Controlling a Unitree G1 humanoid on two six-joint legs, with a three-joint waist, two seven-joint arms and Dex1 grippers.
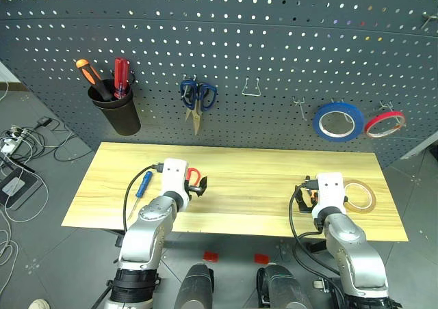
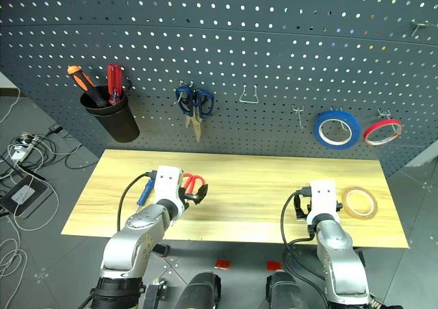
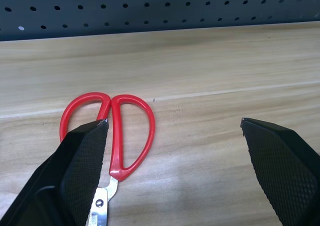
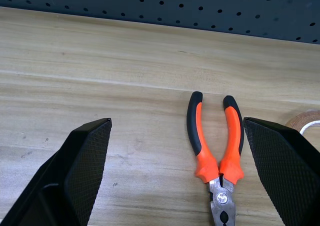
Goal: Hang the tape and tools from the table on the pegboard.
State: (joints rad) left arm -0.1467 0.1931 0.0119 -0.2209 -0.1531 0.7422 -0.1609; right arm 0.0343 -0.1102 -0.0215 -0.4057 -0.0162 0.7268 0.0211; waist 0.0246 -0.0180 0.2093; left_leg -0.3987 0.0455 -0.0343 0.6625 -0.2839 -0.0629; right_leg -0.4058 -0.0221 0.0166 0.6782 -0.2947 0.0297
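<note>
Screwdriver, small and blue-handled, lies on the table at its left side. Just right of it the left gripper hovers over the red-handled scissors, jaws wide, nothing held; the scissors lie flat on the wood, handles toward the pegboard. Farther right, the right gripper hangs above the pliers, jaws spread wide and empty. The tape, a thin tan ring, lies flat just right of that gripper, near the table's right end.
</note>
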